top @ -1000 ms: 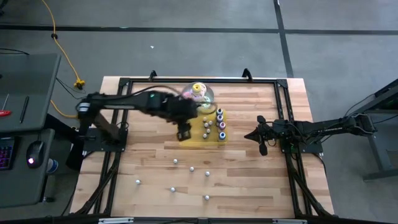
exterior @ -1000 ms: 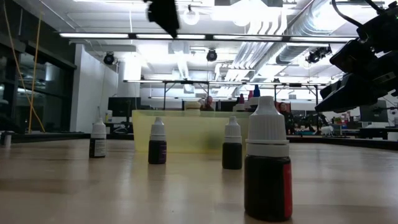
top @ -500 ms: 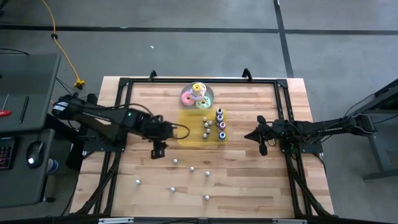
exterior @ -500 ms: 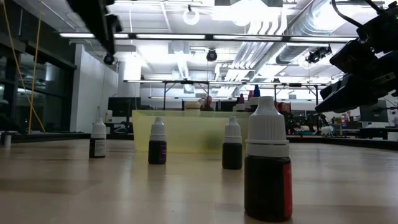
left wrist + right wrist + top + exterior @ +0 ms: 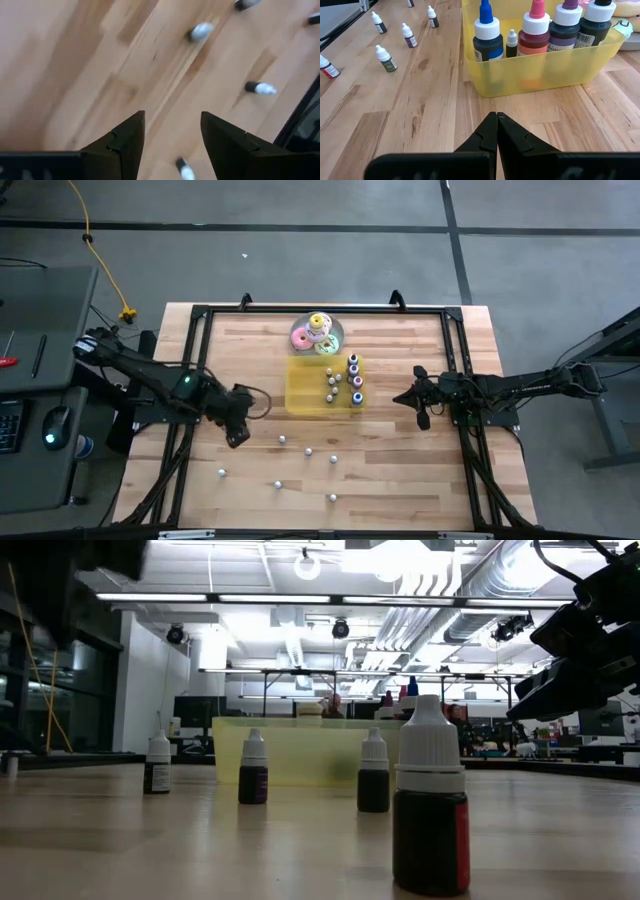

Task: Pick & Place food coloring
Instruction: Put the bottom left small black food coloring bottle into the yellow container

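From above, the left gripper hangs over bare table left of the yellow tray, while loose food coloring bottles dot the wood nearer the front. At table level, one dark bottle stands close. The left wrist view shows its fingers apart and empty. The right wrist view shows the right gripper pressed together before the tray.

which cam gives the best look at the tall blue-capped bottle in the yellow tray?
Right wrist view: the tall bottle with a blue nozzle and white collar stands close and upright behind the translucent yellow rectangular tray's wall. The high view shows only a tiny dot among several in the tray. The low view shows the tray far off, that bottle's blue tip just showing above it. Left wrist view misses it.
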